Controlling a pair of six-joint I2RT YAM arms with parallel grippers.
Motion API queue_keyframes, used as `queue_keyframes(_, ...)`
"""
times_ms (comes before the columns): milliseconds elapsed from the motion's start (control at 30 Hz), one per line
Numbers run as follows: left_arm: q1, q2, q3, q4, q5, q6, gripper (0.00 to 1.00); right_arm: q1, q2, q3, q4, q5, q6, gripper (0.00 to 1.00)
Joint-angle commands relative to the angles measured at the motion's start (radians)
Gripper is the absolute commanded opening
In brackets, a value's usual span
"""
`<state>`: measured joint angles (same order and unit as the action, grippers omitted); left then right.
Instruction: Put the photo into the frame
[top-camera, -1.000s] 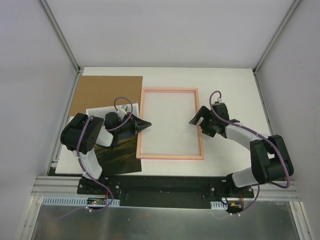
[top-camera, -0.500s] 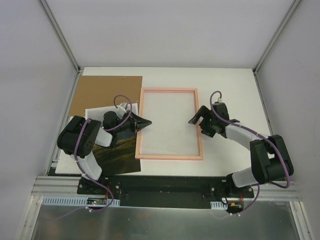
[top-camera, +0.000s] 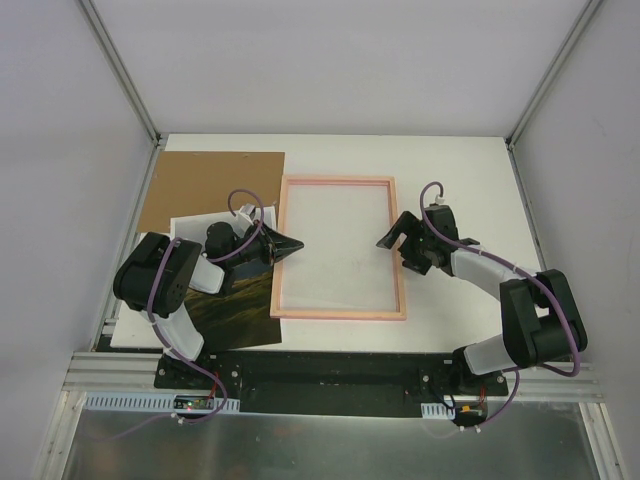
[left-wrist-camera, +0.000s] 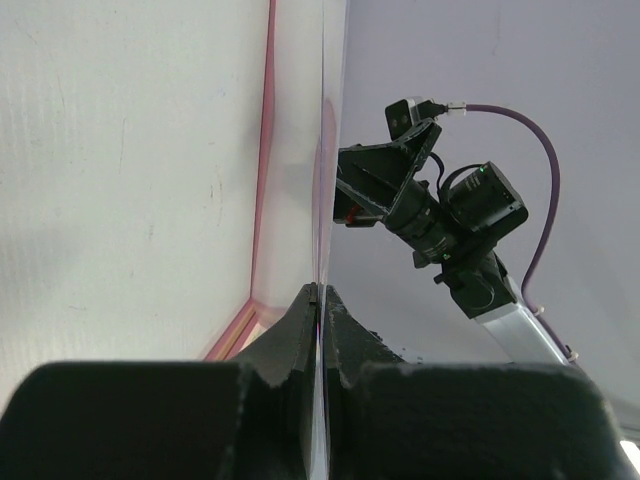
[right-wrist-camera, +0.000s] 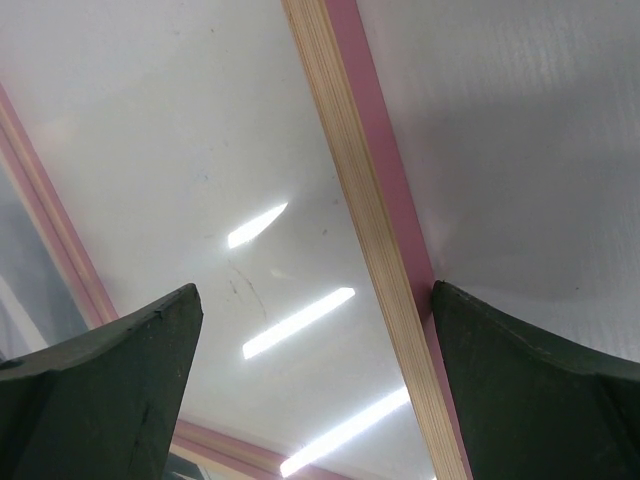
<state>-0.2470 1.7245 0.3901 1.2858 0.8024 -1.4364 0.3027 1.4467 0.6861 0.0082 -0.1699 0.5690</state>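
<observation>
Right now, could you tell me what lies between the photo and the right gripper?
The frame, with the left gripper at its left rail, separates the photo from the right gripper; the top view shows this.

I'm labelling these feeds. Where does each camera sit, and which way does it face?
Top external: above and behind, looking down on table, frame, left arm, right arm.
Left wrist: low at the frame's left, facing the right arm; shut left gripper in front.
Right wrist: over the frame's right rail, facing down; open right gripper straddles it.
Shared: the frame.
</observation>
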Motion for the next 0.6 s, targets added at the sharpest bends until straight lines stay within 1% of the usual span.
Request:
queue_keyframes(0, 0.002, -0.04, 0.026, 0.395, 0.044, -0.024, 0.0, 0.007, -0.011, 0.053, 0.046, -0.042, 0.026, 1.0)
queue_keyframes(267, 0.002, -0.048, 0.035, 0.395, 0.047, -0.036, 0.0, 0.009, -0.009, 0.059, 0.042, -0.045, 0.025, 1.0)
queue_keyframes(300, 0.002, -0.049, 0.036, 0.395, 0.047, -0.038, 0.0, 0.007, -0.009, 0.059, 0.042, -0.045, 0.026, 0.97)
queue_keyframes(567, 0.002, -0.04, 0.05, 0.395, 0.054, -0.048, 0.0, 0.007, -0.011, 0.072, 0.03, -0.046, 0.026, 0.96)
